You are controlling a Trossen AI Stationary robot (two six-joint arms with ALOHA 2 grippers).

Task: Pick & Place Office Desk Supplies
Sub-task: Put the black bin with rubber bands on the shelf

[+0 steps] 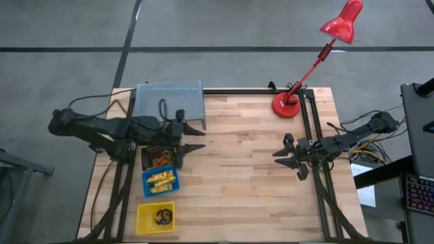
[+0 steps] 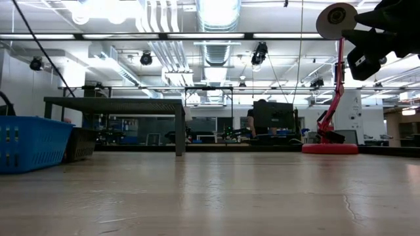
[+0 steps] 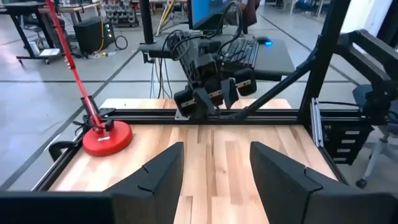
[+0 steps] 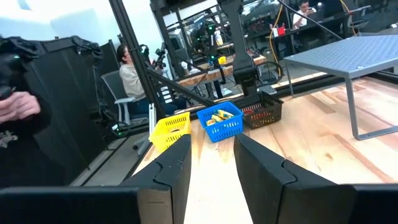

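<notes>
Three bins [image 1: 160, 181] line the table's [image 1: 251, 169] left edge, the lamp [image 1: 288, 105] its far-right corner.

From above, the contents of the black bin [image 1: 161, 157] are a tangle too small to sort into single items. The dark piece in the yellow bin [image 1: 155, 217] near the table's front left corner cannot be identified. In the low view, the blue bin [image 2: 31, 143] is cut by the picture's edge, and the lamp's shade [image 2: 336, 19] is partly hidden behind a dark arm.
</notes>
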